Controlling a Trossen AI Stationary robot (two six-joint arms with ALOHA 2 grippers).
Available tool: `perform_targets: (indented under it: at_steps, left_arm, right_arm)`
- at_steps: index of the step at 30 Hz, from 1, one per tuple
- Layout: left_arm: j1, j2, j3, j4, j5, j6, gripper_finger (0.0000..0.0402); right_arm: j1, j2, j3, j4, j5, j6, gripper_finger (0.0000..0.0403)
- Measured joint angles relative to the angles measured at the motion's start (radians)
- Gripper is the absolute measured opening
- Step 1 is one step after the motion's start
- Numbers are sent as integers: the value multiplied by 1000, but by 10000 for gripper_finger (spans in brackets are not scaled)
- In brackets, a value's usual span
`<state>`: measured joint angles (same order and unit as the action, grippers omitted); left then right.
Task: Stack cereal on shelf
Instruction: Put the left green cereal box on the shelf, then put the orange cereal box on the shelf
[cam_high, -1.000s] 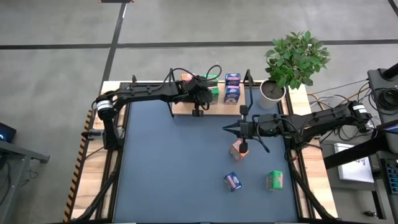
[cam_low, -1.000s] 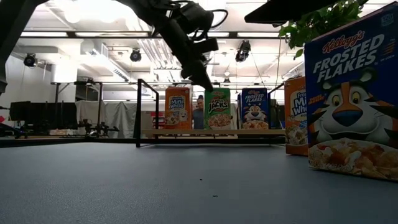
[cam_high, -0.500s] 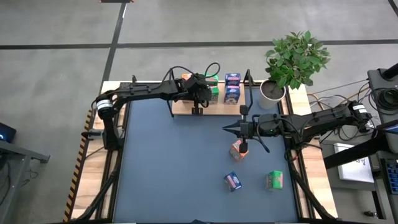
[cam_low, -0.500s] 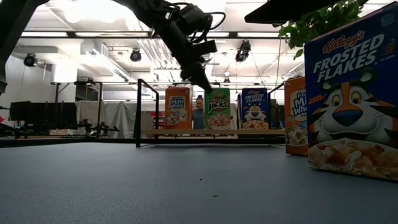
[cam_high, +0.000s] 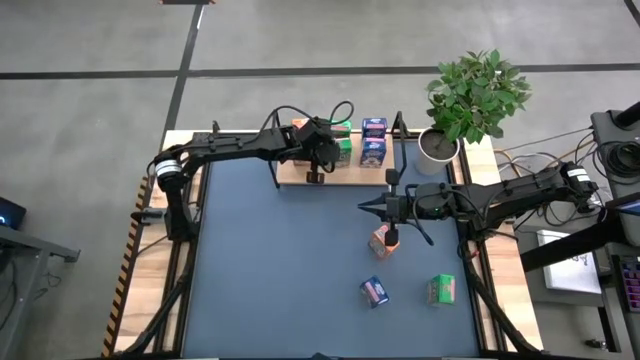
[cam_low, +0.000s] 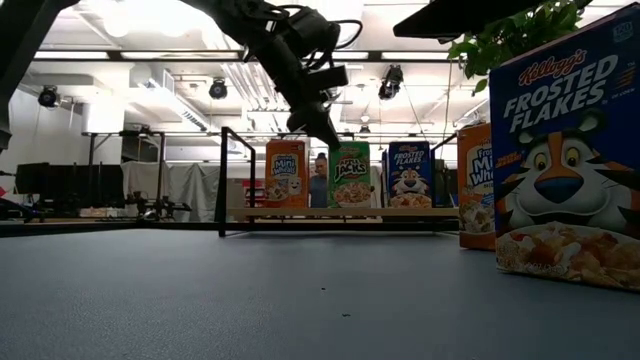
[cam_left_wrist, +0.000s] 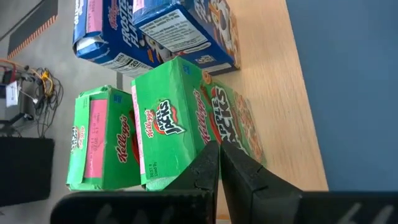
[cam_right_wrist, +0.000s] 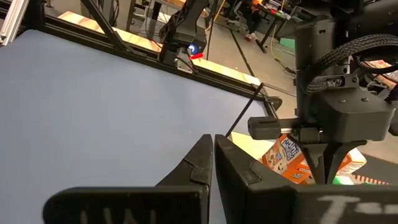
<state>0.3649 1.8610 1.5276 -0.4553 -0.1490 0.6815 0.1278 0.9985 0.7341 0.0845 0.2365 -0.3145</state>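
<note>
The shelf (cam_high: 350, 175), a light-wood board with black posts, stands at the table's far edge. On it are two orange cereal boxes (cam_low: 285, 173), two green ones (cam_left_wrist: 180, 124) (cam_left_wrist: 102, 140) and two blue ones (cam_high: 373, 140). My left gripper (cam_low: 330, 138) is shut and slants down at the front green box's top edge. My right gripper (cam_high: 364, 207) hovers shut over the table's right half, holding nothing. An orange box (cam_high: 381, 240), a blue box (cam_high: 374, 291) and a green box (cam_high: 442, 289) rest on the table. My left gripper's shut fingertips (cam_left_wrist: 217, 155) stand at the upper front corner (cam_left_wrist: 198, 140) of the front green box, slanting down from the table's near left. I cannot tell whether they touch it. The box stands upright on the shelf board.
A potted plant (cam_high: 470, 100) stands at the table's far right corner. The shelf's black posts (cam_low: 223, 180) rise at both ends of the board. Open dark table surface (cam_high: 270, 270) lies left of the loose boxes.
</note>
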Motion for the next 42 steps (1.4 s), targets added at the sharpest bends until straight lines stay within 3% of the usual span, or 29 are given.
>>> perform_targets:
  at_steps: [14,24,32,42]
  left_arm:
    - [8,0,0,-13,0,66,0]
    - [-2,-3,0,-15,9,6,0]
    - [-27,-121,0,-104,12,-10,0]
    - [82,-210,-12,-215,11,-151,0]
  right_arm:
    - [0,0,0,0,0,0,9]
    - [0,0,0,-1,0,0,9]
    - [0,0,0,-2,0,0,9]
    - [0,0,0,-2,0,0,9]
